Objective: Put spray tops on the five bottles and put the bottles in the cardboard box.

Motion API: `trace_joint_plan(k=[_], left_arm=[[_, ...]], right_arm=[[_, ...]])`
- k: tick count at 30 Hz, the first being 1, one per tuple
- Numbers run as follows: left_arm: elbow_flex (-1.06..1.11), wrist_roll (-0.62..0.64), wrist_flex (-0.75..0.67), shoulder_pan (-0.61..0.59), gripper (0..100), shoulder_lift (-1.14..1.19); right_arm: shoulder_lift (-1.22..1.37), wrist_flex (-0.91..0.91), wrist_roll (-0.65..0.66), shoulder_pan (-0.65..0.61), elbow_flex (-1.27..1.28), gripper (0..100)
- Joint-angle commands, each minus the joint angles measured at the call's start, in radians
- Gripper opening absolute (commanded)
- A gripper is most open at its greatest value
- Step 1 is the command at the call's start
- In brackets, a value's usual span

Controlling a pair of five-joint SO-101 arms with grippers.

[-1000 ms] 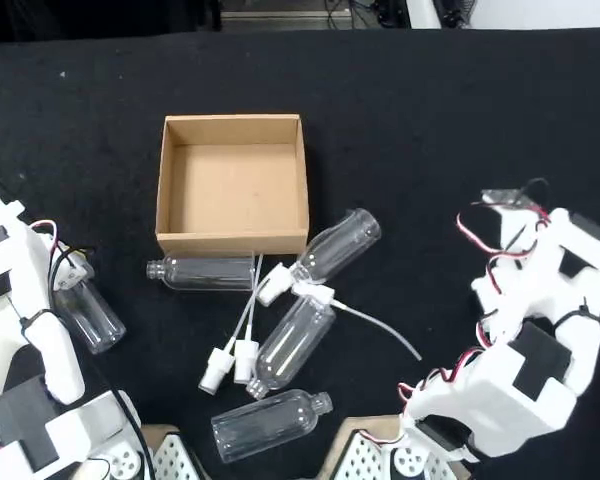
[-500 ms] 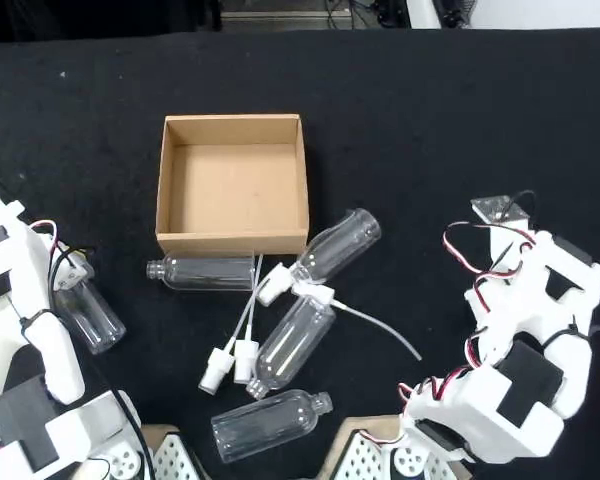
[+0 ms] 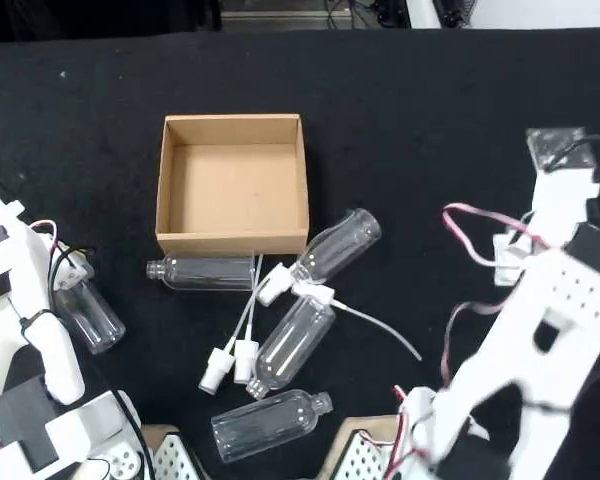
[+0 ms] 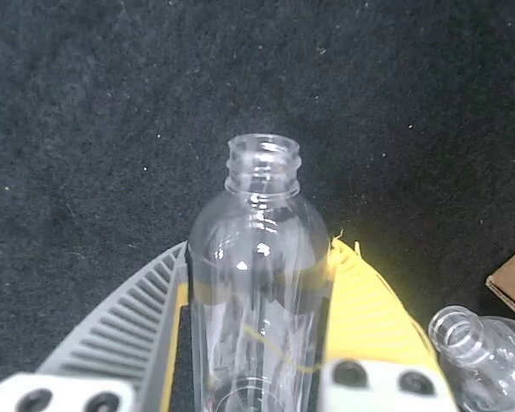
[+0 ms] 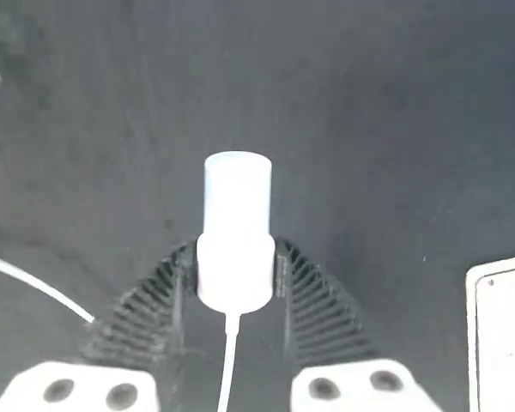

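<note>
- You have the box [image 3: 232,185] on the tabletop [image 3: 430,110], left of centre.
- The first bottle [image 3: 202,271] lies just before its front wall; the second bottle [image 3: 337,244] lies off its front right corner.
- The third bottle [image 3: 293,342] lies before those, and the fourth bottle [image 3: 270,422] lies nearest the arms.
- Spray tops [image 3: 230,362] lie left of the third bottle.
- Far left, your left end effector [image 4: 259,257] grips the fifth bottle [image 4: 259,283].
- Far right, your right end effector [image 5: 234,257] grips a spray top [image 5: 237,227].
</note>
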Motion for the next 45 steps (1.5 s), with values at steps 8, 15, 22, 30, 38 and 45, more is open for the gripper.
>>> trace_joint_plan(k=[8,15,22,30,38,45], left_arm=[[0.05,0.006,-0.021,0.002,3,-0.347],[0.262,0.0,-0.238,0.183,3,-0.614],[0.472,-0.002,-0.42,0.338,3,-0.919],[0.808,-0.002,-0.671,0.429,3,-1.356],[0.983,-0.002,-0.755,0.564,3,-1.527],[0.975,-0.121,-0.666,0.707,3,-1.576]], right_arm=[[-0.257,0.009,-0.393,-0.364,-0.219,2.5],[-0.263,-0.212,-0.525,-0.577,-0.329,2.2],[-0.255,-0.394,-0.646,-0.747,-0.329,2.2],[-0.26,-0.506,-0.646,-0.87,-0.331,2.2],[-0.263,-0.542,-0.644,-0.937,-0.332,2.5],[-0.263,-0.649,-0.64,-0.941,-0.329,2.5]])
